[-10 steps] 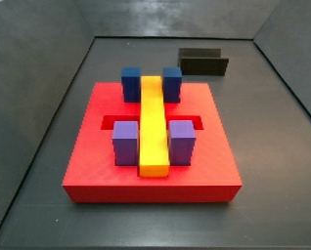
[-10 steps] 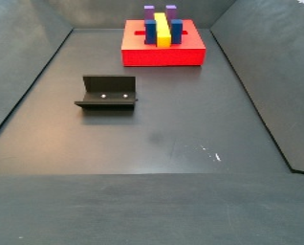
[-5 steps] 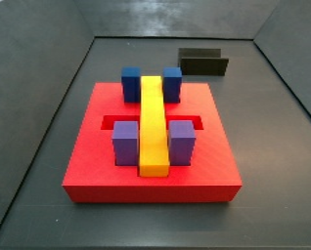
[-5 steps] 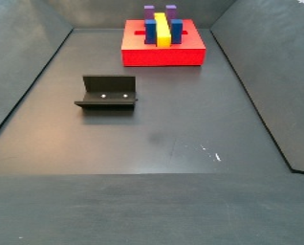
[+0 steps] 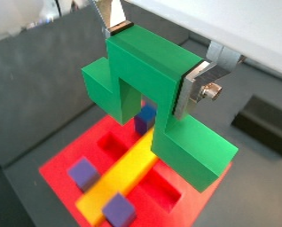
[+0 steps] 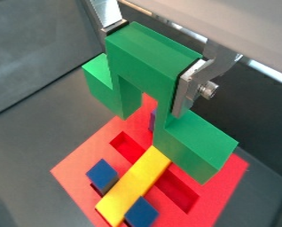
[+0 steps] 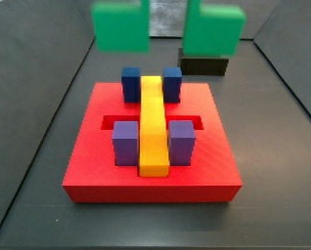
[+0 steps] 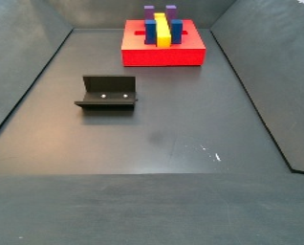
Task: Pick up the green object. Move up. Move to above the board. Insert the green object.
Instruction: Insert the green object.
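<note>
Wrist views: gripper point(image 5: 155, 64) clamping green object point(image 5: 155, 106)

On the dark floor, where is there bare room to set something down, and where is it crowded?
The floor is bare between the fixture and the right wall, and in front of the fixture. It is crowded at the far end: the board carries posts and a yellow bar, and the gripper holds the green object above it.
</note>
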